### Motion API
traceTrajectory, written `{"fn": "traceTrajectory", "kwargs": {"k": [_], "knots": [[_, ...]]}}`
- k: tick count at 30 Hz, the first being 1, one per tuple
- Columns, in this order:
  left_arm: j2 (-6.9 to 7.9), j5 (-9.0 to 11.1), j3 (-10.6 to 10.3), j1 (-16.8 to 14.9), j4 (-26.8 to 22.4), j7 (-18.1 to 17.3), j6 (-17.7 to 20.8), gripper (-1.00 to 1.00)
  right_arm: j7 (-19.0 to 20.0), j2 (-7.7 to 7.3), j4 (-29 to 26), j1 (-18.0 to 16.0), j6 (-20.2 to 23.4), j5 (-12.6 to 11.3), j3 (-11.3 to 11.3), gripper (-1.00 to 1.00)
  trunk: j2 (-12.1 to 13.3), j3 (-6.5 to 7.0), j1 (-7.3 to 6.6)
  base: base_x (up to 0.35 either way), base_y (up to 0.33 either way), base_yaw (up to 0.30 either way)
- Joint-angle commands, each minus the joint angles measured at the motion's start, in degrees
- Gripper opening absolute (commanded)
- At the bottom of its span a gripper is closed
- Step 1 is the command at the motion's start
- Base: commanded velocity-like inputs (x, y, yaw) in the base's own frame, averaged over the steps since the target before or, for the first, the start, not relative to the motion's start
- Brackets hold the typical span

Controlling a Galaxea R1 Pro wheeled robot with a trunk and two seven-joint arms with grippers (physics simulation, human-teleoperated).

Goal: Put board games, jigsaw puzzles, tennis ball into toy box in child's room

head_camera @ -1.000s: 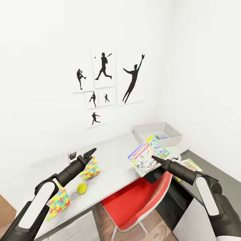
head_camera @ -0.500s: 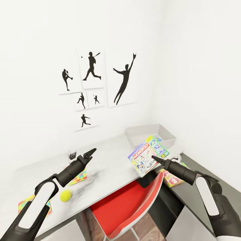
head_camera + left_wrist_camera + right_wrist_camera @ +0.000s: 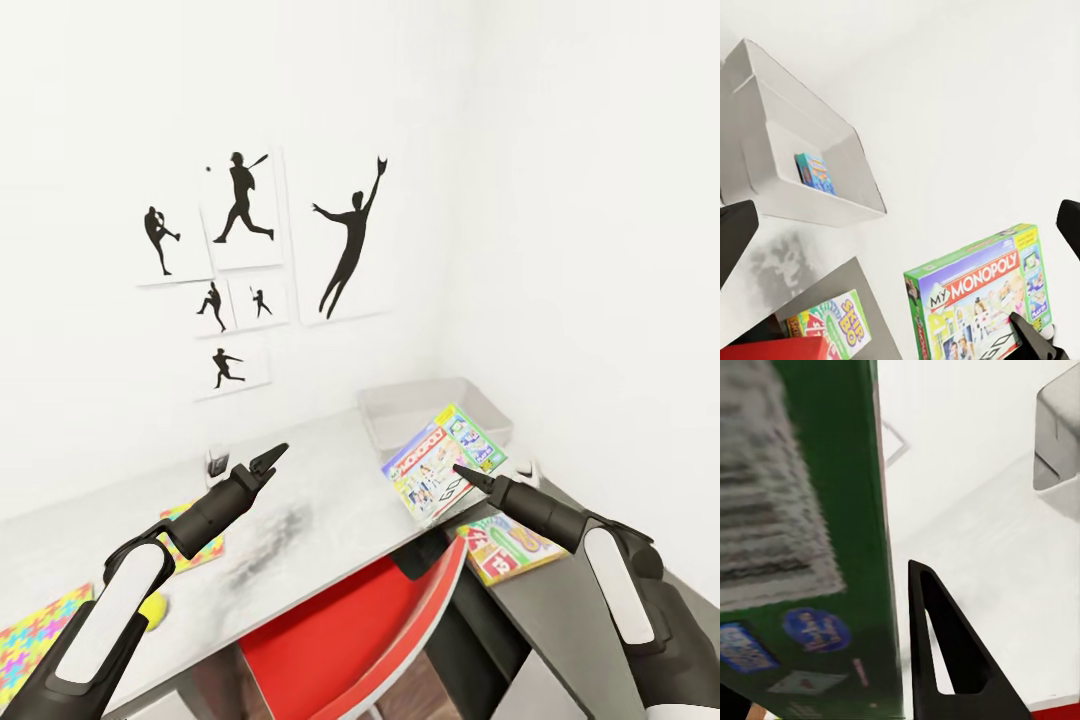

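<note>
Green-edged MONOPOLY box (image 3: pixel 443 462) pinched in the right gripper (image 3: pixel 462 470), tilted above the table (image 3: pixel 330 480) edge, near the toy box (image 3: pixel 432 412) at the far corner; left gripper (image 3: pixel 268 462) spread wide, empty.

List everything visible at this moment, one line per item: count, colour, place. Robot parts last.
Monopoly box: one, green-edged and white, held above the table's right end.
Toy box: one, light grey, far right end of the table.
Blue game box: one, inside the toy box.
Skip-Bo box: one, rainbow with red, on the dark cabinet top.
Jigsaw puzzles: two, multicoloured, one by the left arm, one at the table's near left end.
Tennis ball: one, yellow-green, on the table.
Table: one, pale grey.
Chair: one, red, under the table.
Silhouette pictures: six, black on white, wall.
Left gripper: black, jaws open, empty.
Right gripper: black, shut on the Monopoly box.
</note>
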Motion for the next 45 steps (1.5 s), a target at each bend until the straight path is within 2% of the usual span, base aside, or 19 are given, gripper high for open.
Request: {"fn": "traceTrajectory", "kwargs": {"k": [1,25,37,45], "knots": [[0.03,0.29,-0.03,-0.06,0.00,-0.01,0.18,1.00,0.10,0.00,-0.01,-0.05,0.34,-0.18,-0.07,-1.00,-0.13,-0.13,0.04,0.068,-0.088,0.166],[0.03,0.17,-0.03,-0.06,0.00,-0.02,0.18,1.00,0.05,0.00,-0.01,-0.05,0.29,-0.18,-0.06,-1.00,-0.13,-0.13,0.04,0.017,-0.022,0.246],[0.03,0.16,-0.03,-0.06,0.00,0.04,0.19,1.00,0.05,0.02,-0.01,-0.05,0.24,-0.18,-0.06,-1.00,-0.13,-0.13,0.04,0.005,-0.001,0.067],[0.00,0.16,-0.03,-0.06,0.00,0.07,0.19,1.00,0.05,0.01,-0.01,-0.03,0.22,-0.18,-0.06,-1.00,-0.13,-0.13,0.04,0.196,0.000,0.010]]}}
